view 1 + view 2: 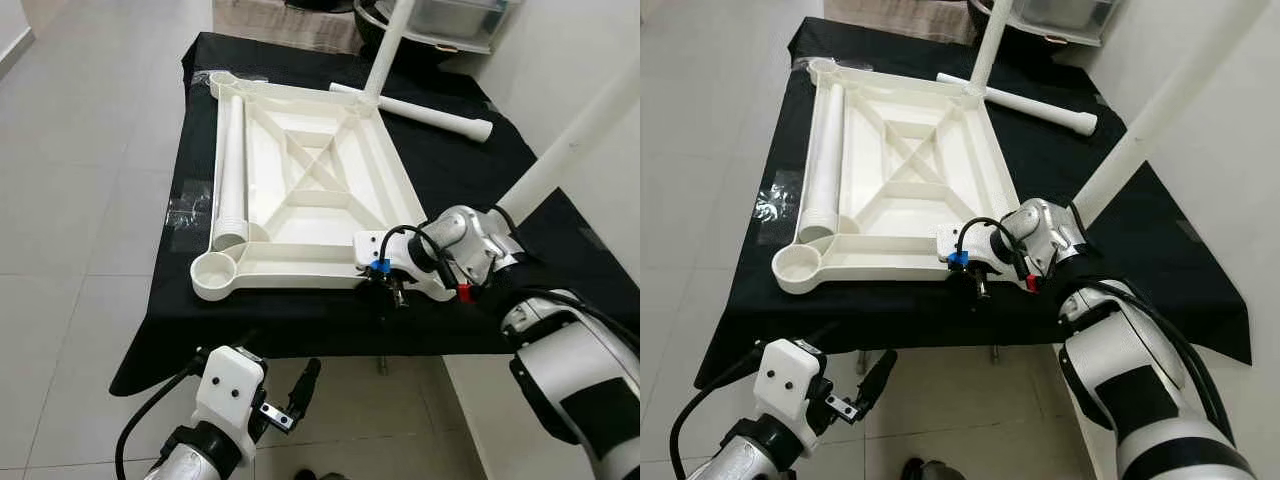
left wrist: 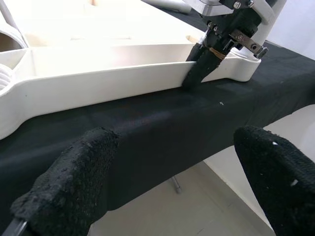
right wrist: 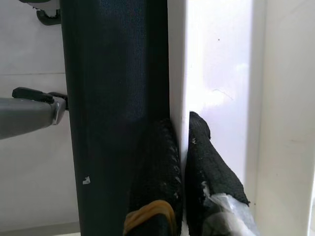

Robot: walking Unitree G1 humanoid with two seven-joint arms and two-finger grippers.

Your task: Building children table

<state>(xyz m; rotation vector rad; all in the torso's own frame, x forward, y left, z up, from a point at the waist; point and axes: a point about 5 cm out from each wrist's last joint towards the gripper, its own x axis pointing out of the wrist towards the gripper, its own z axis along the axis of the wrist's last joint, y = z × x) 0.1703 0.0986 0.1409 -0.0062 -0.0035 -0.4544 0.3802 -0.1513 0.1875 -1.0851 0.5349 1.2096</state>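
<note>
A white plastic tabletop [image 1: 310, 205] lies upside down on a black-draped table [image 1: 470, 165]. One white leg [image 1: 231, 170] lies inside its left side, beside an open round socket [image 1: 213, 272] at the near left corner. Another leg [image 1: 385, 50] stands upright at the far right corner. A further leg [image 1: 570, 140] rises at the right. My right gripper [image 1: 390, 292] is shut on the tabletop's near rim [image 3: 216, 73] close to the near right corner, one finger on each side of the wall. My left gripper [image 2: 176, 133] hangs open in front of the table's front edge.
A loose white leg [image 1: 430, 115] lies on the cloth at the far right. Clear plastic wrap [image 1: 185, 210] sits at the cloth's left edge. A dark bin with a plastic box [image 1: 450, 20] stands behind the table. Grey tiled floor [image 1: 80, 200] surrounds the left and front.
</note>
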